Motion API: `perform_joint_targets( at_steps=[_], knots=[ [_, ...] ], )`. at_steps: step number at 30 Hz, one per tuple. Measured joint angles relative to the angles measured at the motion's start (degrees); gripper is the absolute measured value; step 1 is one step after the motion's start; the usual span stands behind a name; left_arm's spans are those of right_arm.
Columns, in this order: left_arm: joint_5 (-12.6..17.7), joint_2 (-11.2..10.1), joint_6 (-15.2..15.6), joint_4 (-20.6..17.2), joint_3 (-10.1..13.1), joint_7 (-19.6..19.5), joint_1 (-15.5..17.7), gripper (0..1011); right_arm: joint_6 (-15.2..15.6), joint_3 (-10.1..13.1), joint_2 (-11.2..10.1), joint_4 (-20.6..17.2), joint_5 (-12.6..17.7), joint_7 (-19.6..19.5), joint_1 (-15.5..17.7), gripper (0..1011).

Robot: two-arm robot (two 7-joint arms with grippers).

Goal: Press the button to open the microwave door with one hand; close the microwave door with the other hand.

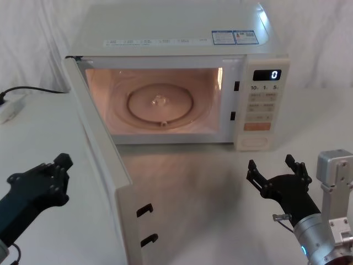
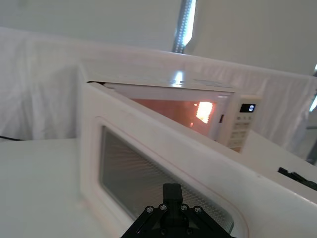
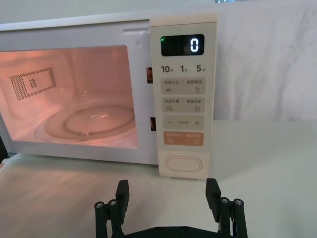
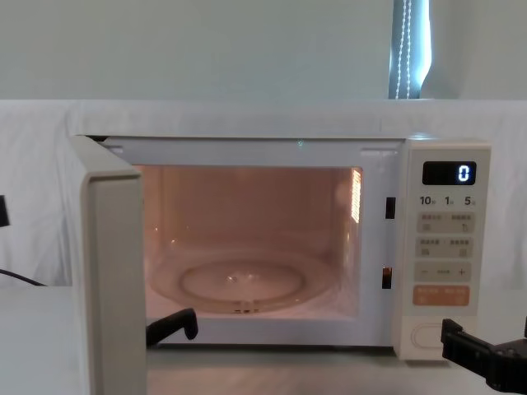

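White-draped table (image 1: pixel 49 165) and backdrop, microwave door (image 1: pixel 105 165) ajar (cavity lit), left gripper (image 1: pixel 47 179) closed and right gripper (image 1: pixel 276 176) spread.

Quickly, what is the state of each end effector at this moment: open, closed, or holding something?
Left end effector: closed, holding nothing, outside the open microwave door.
Right end effector: open, holding nothing, on the table side of the button.

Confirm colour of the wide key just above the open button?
Orange key, above the cream button; clearest in the right wrist view.
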State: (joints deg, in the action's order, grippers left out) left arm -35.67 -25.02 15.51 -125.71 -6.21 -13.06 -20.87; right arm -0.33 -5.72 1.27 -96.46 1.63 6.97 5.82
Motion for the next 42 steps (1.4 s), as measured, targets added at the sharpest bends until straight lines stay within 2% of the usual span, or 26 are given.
perform_joint_targets(
  at_steps=[10,25,37,42],
  knots=[
    [-3.12,-3.68,2.32,2.42,3.25,-2.85,5.06,0,0.0,0.0,0.0,0.0,0.0,0.0,0.0,1002],
    [-7.45,-7.31,4.8,7.03,6.44,-5.49,12.3,0,0.0,0.0,0.0,0.0,0.0,0.0,0.0,1002],
    [-8.93,-10.49,6.73,12.37,10.48,-7.53,19.6,0,0.0,0.0,0.0,0.0,0.0,0.0,0.0,1002],
    [-8.84,-11.09,6.6,12.92,11.97,-7.56,21.95,0,0.0,0.0,0.0,0.0,0.0,0.0,0.0,1002]
  ],
)
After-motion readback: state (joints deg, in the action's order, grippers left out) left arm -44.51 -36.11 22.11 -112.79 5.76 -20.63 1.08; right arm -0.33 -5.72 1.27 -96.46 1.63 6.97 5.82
